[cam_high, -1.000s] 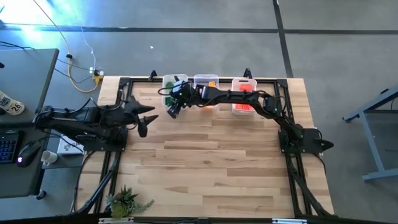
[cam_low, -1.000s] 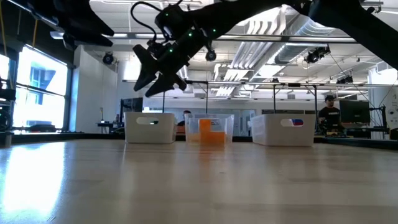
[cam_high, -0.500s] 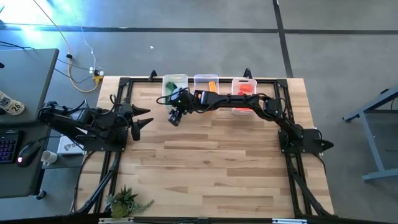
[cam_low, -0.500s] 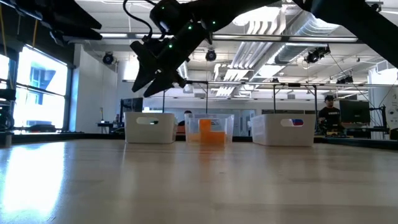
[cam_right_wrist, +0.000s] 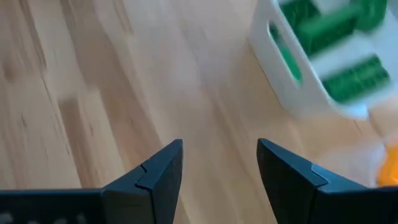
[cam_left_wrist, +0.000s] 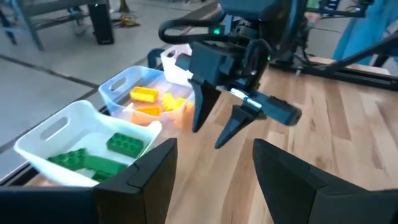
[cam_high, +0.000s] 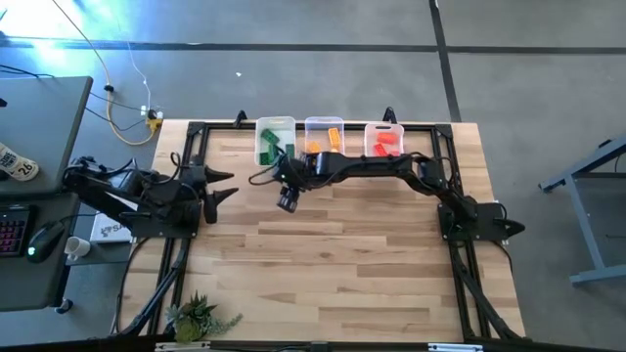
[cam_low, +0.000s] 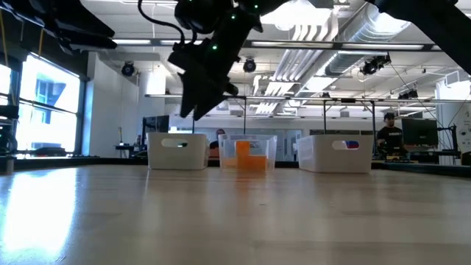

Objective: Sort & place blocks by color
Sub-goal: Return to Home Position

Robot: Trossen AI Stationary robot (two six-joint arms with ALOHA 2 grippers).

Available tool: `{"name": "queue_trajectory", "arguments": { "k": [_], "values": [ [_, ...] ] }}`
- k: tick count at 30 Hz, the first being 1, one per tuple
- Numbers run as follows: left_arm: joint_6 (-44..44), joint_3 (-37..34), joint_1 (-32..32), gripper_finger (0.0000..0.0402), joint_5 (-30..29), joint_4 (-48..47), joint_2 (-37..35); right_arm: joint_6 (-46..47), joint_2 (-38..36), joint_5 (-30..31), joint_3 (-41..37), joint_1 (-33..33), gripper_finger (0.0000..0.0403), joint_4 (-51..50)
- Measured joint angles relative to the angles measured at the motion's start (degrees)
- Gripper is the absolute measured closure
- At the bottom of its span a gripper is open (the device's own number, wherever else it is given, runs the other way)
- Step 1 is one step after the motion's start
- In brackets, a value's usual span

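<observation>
Wooden surface lies under both arms; I measure from the middle bin, which holds the orange blocks; green blocks lie in the left bin, red blocks in the right bin; right claw hovers in front of the middle bin, slightly left, fingers wide apart, empty; left claw waits far left, also parted, empty.

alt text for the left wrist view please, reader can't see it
The right arm's dark pincer hangs open and empty above the light wooden table, beside two translucent white plastic bins: the nearer bin holds green studded plastic bricks, the next bin orange studded bricks. The left pincer, also open and empty, frames the foreground.
</observation>
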Motion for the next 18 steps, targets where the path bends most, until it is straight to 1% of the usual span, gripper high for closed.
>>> {"name": "queue_trajectory", "arguments": {
  "k": [2,6,8,10,12,14,18],
  "values": [
    [1.8,-2.4,0.1,0.0202,0.9,3.6,-0.3,0.7,-0.6,0.7,0.0,0.8,0.021,-4.5],
    [6.0,-8.2,1.3,0.0202,1.4,13.0,-2.0,1.3,-2.4,6.3,0.0,1.7,0.021,-11.6],
    [7.1,-10.4,2.4,0.0202,1.8,15.0,-3.2,1.1,-3.3,7.8,0.0,1.7,0.021,-14.9],
    [8.3,-12.3,4.0,0.0202,2.9,18.6,-4.7,0.6,-4.2,8.4,0.0,1.6,0.021,-16.2],
    [9.2,-14.1,5.8,0.0202,4.0,20.5,-6.2,-0.2,-4.9,9.8,0.0,1.5,0.021,-17.5],
    [9.5,-16.3,7.6,0.0202,5.0,22.4,-7.3,-0.5,-5.5,9.9,0.0,1.5,0.021,-18.9],
    [9.6,-21.0,11.2,0.0202,9.4,27.6,-8.8,-0.9,-6.0,11.4,-1.1,1.5,0.021,-21.9]
  ]
}}
